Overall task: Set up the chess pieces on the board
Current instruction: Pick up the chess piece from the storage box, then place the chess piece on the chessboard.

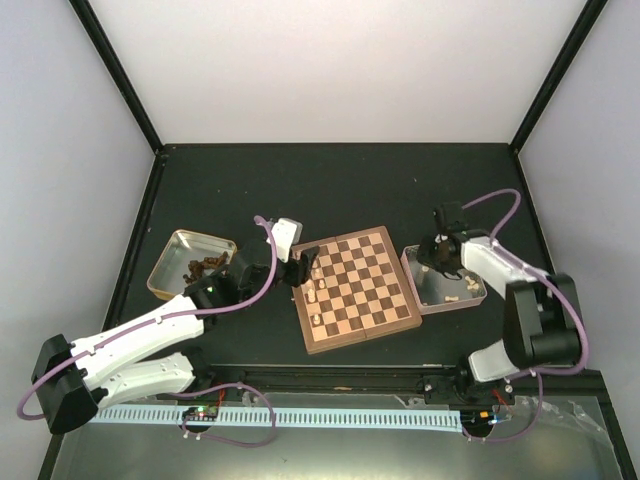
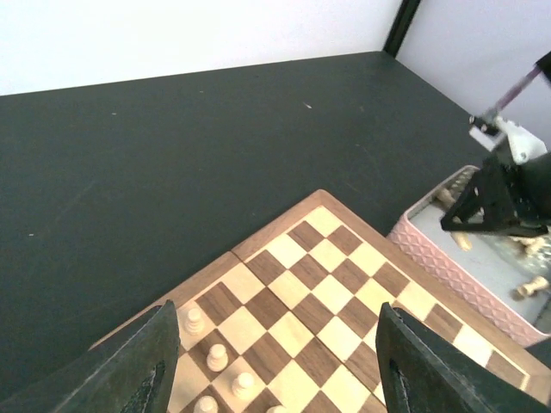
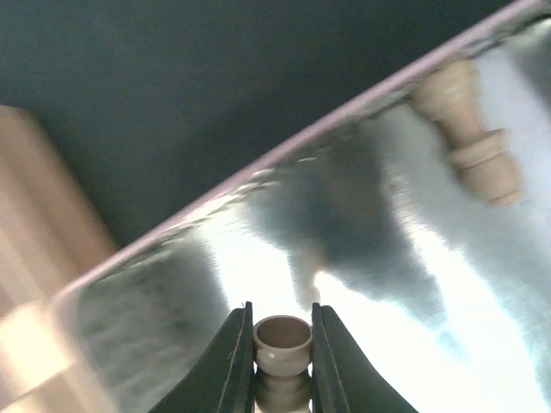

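Observation:
The board (image 1: 357,290) lies at the table's middle, with several pale chess pieces (image 1: 315,292) standing along its left side. In the left wrist view these pale pieces (image 2: 217,354) stand in a row on the board (image 2: 344,284). My left gripper (image 1: 305,262) hovers open over the board's far left corner, and nothing lies between its fingers (image 2: 146,361). My right gripper (image 1: 437,262) reaches down into the silver tray (image 1: 411,280). In the right wrist view it (image 3: 282,335) is shut on a pale chess piece (image 3: 282,342), held with its base towards the camera.
A gold tin (image 1: 175,260) left of the board holds dark pieces (image 1: 205,266). Another pale piece (image 3: 469,129) lies on its side on the tray floor (image 3: 430,284). The tray (image 2: 448,258) touches the board's right edge.

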